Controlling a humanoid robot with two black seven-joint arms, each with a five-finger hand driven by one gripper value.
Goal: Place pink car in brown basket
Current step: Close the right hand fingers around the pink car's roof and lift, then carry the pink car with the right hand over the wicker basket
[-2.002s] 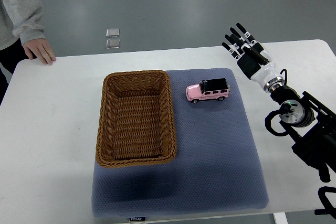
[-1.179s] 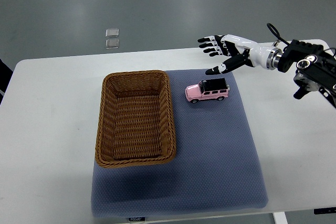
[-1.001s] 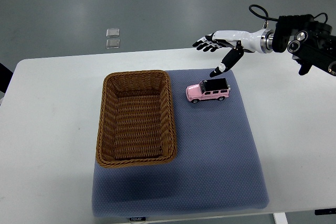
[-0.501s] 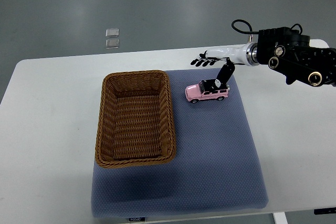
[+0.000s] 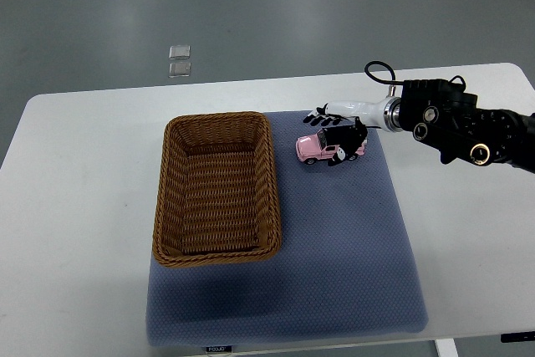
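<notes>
Fingers: the right hand [image 5: 336,127] reaches in from the right and sits over the far right end of the pink car [image 5: 329,146]; its thumb [image 5: 341,155] hooks down the near side by the rear wheel, while the other fingertips [image 5: 316,114] lie spread past the far side. They straddle the toy, but whether they already pinch it I cannot tell; it is not lifted.

Table: white table [image 5: 84,206], carrying everything else.

Mat: blue-grey mat [image 5: 351,248] under both basket and car.

Basket: brown basket [image 5: 216,187] on the left part of the mat, open mouth up, nothing inside.

Car position: on the mat just right of the basket's far right corner, on its wheels, nose pointing left toward the basket, apart from the wicker.

Car handling: judged small, rigid and light, probably metal or hard plastic with a glossy, slick body; the wheels may let it roll away under a sideways nudge.

Where to hold: across the body, thumb on the near flank and fingers on the far flank, around the black roof, squeezing evenly before lifting.

Left arm: out of sight.
</notes>
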